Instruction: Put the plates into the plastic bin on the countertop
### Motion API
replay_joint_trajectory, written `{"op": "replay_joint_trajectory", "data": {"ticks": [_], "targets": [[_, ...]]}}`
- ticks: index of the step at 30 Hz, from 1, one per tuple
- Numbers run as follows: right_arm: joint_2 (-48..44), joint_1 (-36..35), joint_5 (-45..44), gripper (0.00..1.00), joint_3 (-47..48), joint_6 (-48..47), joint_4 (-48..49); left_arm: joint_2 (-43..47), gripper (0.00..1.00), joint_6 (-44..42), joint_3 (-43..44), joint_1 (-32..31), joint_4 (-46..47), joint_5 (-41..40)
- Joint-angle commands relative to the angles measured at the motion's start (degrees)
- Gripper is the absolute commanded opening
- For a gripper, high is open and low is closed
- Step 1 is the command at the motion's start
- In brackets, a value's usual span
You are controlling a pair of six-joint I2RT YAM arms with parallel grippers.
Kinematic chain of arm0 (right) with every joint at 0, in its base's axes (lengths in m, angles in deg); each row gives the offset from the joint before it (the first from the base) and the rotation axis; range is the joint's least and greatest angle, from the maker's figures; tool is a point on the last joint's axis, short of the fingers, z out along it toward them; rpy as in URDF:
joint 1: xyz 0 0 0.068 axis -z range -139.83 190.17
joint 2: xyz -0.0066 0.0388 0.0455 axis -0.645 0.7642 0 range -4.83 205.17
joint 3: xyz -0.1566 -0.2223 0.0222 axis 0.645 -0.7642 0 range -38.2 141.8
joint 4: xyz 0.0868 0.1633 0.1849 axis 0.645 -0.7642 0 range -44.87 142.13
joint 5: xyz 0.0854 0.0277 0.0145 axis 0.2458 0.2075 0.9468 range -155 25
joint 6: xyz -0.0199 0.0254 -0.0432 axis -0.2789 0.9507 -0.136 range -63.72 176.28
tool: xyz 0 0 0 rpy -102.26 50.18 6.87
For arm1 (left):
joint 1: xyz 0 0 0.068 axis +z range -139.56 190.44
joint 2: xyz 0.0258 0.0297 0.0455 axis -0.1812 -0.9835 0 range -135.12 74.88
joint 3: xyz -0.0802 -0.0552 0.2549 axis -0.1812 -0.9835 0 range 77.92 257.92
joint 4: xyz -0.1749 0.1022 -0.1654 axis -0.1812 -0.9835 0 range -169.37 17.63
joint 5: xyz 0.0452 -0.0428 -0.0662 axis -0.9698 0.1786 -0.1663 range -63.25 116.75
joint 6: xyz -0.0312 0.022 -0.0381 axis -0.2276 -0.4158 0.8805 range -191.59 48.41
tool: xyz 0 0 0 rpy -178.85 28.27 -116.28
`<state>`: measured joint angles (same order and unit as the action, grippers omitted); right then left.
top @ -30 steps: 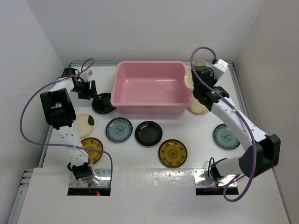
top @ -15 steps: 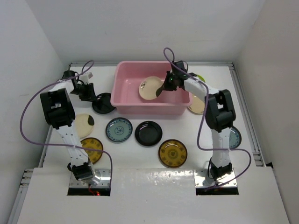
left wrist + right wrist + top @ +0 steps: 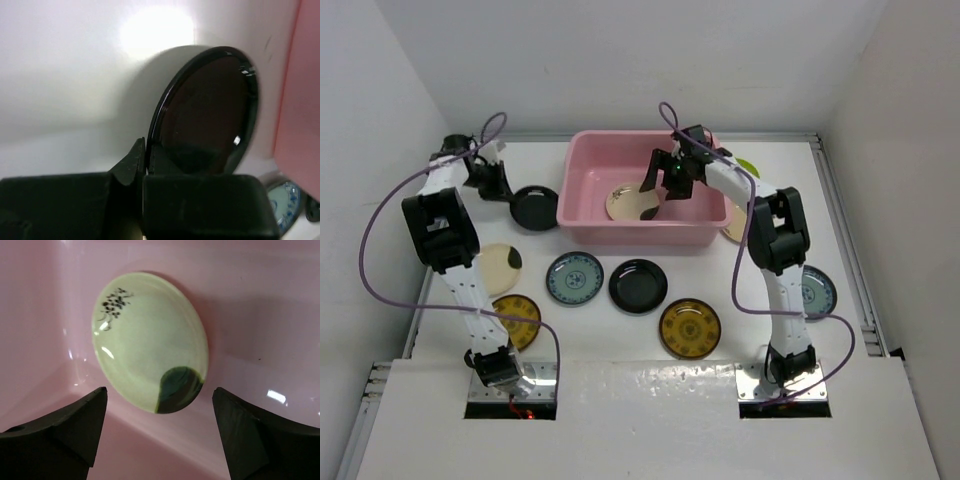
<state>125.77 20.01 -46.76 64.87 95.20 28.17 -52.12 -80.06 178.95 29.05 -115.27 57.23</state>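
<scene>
The pink plastic bin (image 3: 640,237) stands at the back of the white countertop (image 3: 740,285). Inside it lies a cream plate with a dark blotch (image 3: 630,203) (image 3: 145,355), flat on the bin's floor. My right gripper (image 3: 665,183) (image 3: 159,392) hovers open just above that plate, not touching it. Left of the bin, my left gripper (image 3: 508,193) (image 3: 148,155) is shut on the rim of a glossy black plate (image 3: 536,207) (image 3: 210,110), which tilts up off the countertop beside the bin (image 3: 300,100).
On the countertop in front of the bin lie a cream blotched plate (image 3: 500,265), two amber plates (image 3: 517,318) (image 3: 689,327), two teal plates (image 3: 574,277) (image 3: 807,292) and a black plate (image 3: 638,285). A cream plate (image 3: 733,228) and a lime green one (image 3: 746,165) lie right of the bin.
My right gripper carried the cream plate from the bin's right side into the bin and opened, leaving it there. My left gripper shut on the black plate and raised it slightly.
</scene>
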Motion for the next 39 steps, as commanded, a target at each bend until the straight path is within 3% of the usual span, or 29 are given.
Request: {"op": "replay_joint_trajectory", "data": {"ticks": [1,7,13,15,19,24,28,37,39], "targets": [[-8.60,-0.05,-0.22,0.85,4.78,-4.90,-1.87,4.30,0.00,2.22,9.95,0.90,1.41,-3.49],[-21.78,5.57,-4.42,0.85,-5.14,-1.06,3.13,9.57,0.00,2.76,23.03,-1.03,1.41,-6.31],[-36.81,16.02,-16.91,0.85,-30.32,4.05,6.56,9.40,0.00,6.88,39.40,-9.19,1.41,-0.34],[-41.20,19.87,-22.50,0.85,-33.97,6.34,5.78,8.87,0.00,6.89,38.46,-15.25,1.41,1.68],[-45.70,28.75,-22.38,0.84,-46.34,15.12,7.17,6.60,0.00,7.58,31.16,-22.73,1.41,2.22],[-41.59,33.69,-16.05,0.82,-47.44,12.34,8.24,-1.48,0.00,7.59,31.07,-28.71,4.04,0.64],[-35.61,35.54,-8.95,0.73,-44.54,8.64,7.36,-4.92,0.00,8.21,31.07,-30.04,5.89,0.11],[-29.54,35.90,-6.55,0.70,-45.67,8.63,9.46,-8.35,0.00,8.21,24.22,-30.65,8.44,-2.08],[-28.22,35.63,-5.59,0.68,-45.93,8.63,10.60,-8.88,0.12,7.51,24.21,-30.65,8.44,-2.09]]}}
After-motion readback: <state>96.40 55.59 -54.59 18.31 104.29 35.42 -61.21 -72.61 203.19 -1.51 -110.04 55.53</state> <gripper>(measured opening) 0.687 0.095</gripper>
